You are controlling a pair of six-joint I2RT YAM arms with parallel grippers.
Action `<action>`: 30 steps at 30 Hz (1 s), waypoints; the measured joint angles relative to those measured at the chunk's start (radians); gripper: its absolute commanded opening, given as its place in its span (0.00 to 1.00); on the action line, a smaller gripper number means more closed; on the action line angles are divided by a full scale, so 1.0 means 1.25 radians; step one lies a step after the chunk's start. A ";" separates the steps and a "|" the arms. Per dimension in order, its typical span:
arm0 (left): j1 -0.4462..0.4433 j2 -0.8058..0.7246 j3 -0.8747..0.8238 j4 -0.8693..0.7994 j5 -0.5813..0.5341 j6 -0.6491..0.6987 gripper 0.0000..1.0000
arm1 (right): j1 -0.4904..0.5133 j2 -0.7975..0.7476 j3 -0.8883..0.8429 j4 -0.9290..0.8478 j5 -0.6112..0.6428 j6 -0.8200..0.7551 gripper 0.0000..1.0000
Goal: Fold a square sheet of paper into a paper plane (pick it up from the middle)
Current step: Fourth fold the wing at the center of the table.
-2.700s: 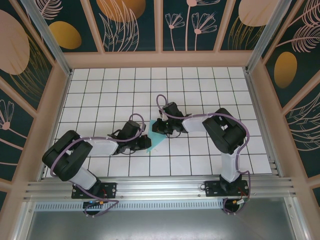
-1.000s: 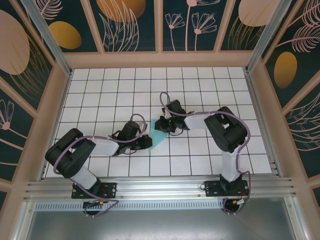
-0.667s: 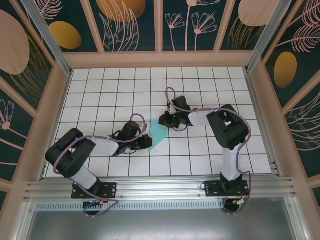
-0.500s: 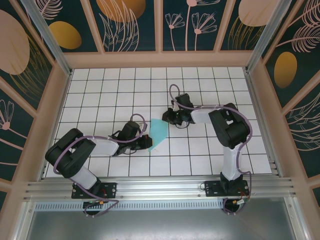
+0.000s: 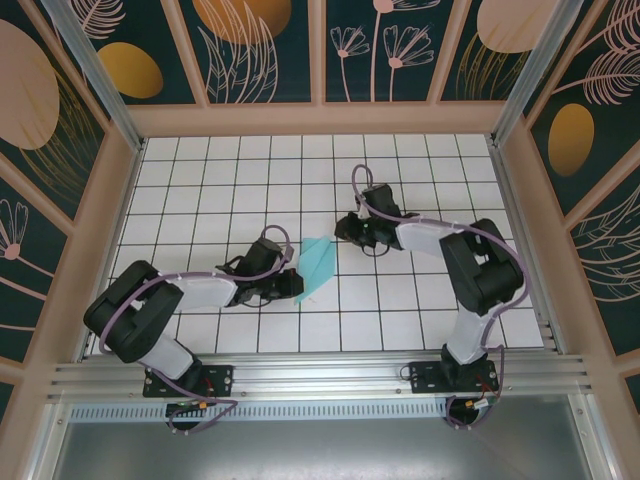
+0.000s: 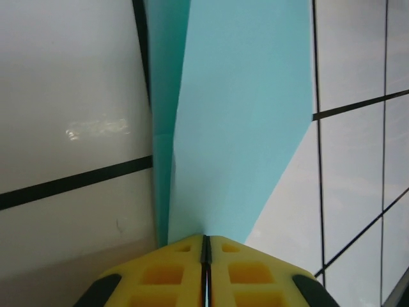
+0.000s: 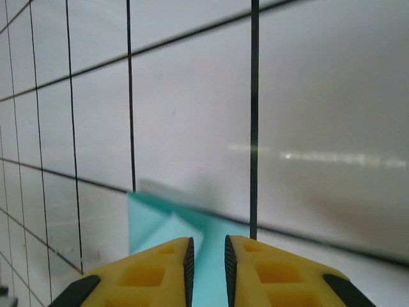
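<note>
Top view: folded sheet of paper [image 5: 318, 268], light turquoise, lies on the white gridded tabletop [image 5: 200, 180] near its middle, between the two claws; outline narrow and angular, long axis running from the upper right to the lower left of the shape, pointed at the near end.

Left claw [image 5: 295, 284]: low over the tabletop, touching the paper's left edge. Left wrist view: yellow fingers [image 6: 172, 275] pressed together, a hairline seam between them; left claw [image 6: 206, 238] pinches the near edge of the paper [image 6: 243, 128]; a crease runs straight away from the fingertips, the left flap darker and narrow, the right flap broad and widening; tabletop [image 6: 70, 83] glossy on both sides.

Right claw [image 5: 343, 229]: just beside the paper's far right corner, arm stretched in from the right. Right wrist view: yellow fingers [image 7: 268, 275] stand slightly apart, a narrow gap between them, nothing gripped; right claw [image 7: 206, 242] sits over a corner of the paper [image 7: 160, 230], which lies flat on the tabletop [image 7: 319, 96]; a smaller, paler folded layer shows on top of that corner.
</note>
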 measured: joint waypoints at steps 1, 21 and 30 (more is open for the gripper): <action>0.000 -0.015 0.019 -0.029 -0.003 0.002 0.14 | 0.011 -0.023 -0.027 0.000 0.001 0.009 0.31; 0.002 0.016 0.165 -0.185 -0.165 0.063 0.12 | 0.129 -0.079 -0.178 0.070 0.027 0.140 0.43; 0.002 0.069 0.162 -0.181 -0.168 0.063 0.12 | 0.138 -0.079 -0.182 0.094 0.027 0.165 0.41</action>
